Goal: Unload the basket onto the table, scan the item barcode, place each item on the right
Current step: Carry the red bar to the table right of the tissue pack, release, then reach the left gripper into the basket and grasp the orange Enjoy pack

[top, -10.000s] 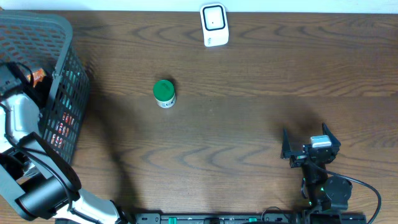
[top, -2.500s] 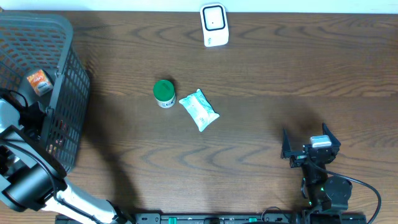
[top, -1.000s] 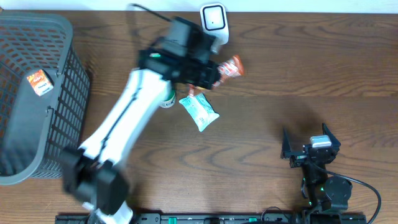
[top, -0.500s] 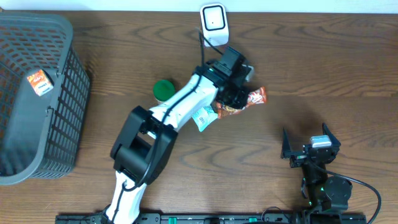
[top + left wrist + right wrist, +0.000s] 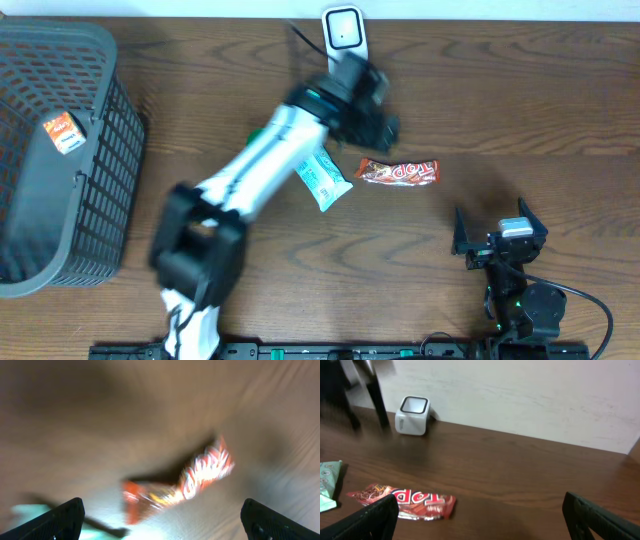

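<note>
Black right claw (image 5: 492,230) sits spread wide and empty at lower right. The glossy red candy bar (image 5: 399,173), flat in crinkled foil, lies centre-right on the wood-grain worktop (image 5: 520,110), clear of the wide-open left claw (image 5: 378,125). Best to pinch its thin long edges and turn the barcode toward the boxy white scanner (image 5: 344,38) at top centre.

**Red snack bar (image 5: 398,173) and white scanner (image 5: 344,36) on a dark wood table (image 5: 520,100)**

Lies flat near the table's middle: a red, shiny wrapped bar, white lettering face up, long axis running roughly 9 to 3 o'clock, ends crimped. Stands at the table's 12 o'clock edge: a small white boxy scanner with rounded corners and a dark-rimmed window on top. Sits at about 11 o'clock from the bar, well apart.
</note>
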Tool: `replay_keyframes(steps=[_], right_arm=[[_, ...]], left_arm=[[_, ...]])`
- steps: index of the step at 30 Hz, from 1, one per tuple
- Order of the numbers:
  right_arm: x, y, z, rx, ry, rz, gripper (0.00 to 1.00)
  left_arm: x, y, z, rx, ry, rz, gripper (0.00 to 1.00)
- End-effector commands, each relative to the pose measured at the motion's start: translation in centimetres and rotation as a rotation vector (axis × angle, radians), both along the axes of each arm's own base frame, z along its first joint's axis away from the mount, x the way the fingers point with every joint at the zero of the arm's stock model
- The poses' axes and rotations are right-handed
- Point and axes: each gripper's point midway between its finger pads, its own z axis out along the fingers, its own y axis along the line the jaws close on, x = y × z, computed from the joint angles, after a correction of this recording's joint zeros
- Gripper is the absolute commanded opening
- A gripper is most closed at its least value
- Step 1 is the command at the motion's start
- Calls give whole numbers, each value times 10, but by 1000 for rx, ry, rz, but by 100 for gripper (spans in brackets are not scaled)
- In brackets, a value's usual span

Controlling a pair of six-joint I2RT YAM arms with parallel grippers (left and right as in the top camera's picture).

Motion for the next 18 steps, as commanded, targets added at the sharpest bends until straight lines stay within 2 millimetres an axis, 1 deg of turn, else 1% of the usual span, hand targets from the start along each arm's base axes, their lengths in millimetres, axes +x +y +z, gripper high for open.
replay_keyframes(steps=[1, 3, 4, 5, 7, 9, 10, 11, 14, 17, 18], right_arm=[[0, 2, 0, 15, 1, 6, 99], [0, 2, 0, 15, 1, 6, 99], [0, 2, 0, 15, 1, 7, 99], [0, 2, 0, 15, 1, 7, 99], [0, 2, 0, 15, 1, 7, 99], [0, 2, 0, 15, 1, 6, 99], [0, 2, 0, 15, 1, 7, 99], [0, 2, 0, 15, 1, 7, 99], [0, 2, 0, 15, 1, 7, 99], [0, 2, 0, 15, 1, 7, 99], [0, 2, 0, 15, 1, 6, 99]], left_arm=[[26, 67, 159, -136, -323, 139, 100], [24, 113, 207, -164, -420, 225, 99], [18, 146, 234, -171, -477, 288, 99], [14, 162, 247, -173, -504, 320, 99], [-1, 211, 275, -164, -568, 422, 99], [-18, 258, 295, -142, -616, 530, 99], [-26, 275, 302, -132, -635, 575, 99], [-36, 299, 309, -114, -654, 636, 99], [-58, 349, 315, -67, -668, 777, 99], [-75, 386, 302, 13, -627, 873, 99], [-80, 404, 294, 64, -602, 932, 99]])
